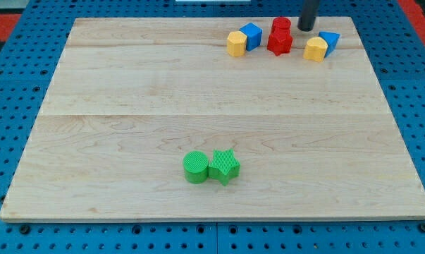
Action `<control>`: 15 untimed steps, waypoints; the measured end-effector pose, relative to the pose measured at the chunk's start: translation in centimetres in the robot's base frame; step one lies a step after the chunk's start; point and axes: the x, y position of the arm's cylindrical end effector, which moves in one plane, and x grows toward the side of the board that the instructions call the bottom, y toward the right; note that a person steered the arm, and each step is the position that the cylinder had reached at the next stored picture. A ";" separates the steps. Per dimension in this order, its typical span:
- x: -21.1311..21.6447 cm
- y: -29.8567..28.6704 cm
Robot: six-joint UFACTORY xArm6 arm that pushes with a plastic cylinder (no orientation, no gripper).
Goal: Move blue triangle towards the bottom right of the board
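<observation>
The blue triangle (330, 40) lies near the view's top right of the wooden board (127, 106), touching a yellow block (315, 49) on its left. My tip (307, 27) stands just left of and above the blue triangle, between it and a red cylinder (281, 25). A red star-like block (280, 42) sits below the cylinder. Further left are a blue cube (251, 35) and a yellow hexagonal block (236, 44), touching each other.
A green cylinder (195, 167) and a green star (225, 166) sit side by side near the bottom middle of the board. A blue pegboard (416, 92) surrounds the board.
</observation>
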 end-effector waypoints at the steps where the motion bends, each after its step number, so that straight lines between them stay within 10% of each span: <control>1: -0.1 2.6; 8: 0.5 10.5; 15: 6.4 -2.0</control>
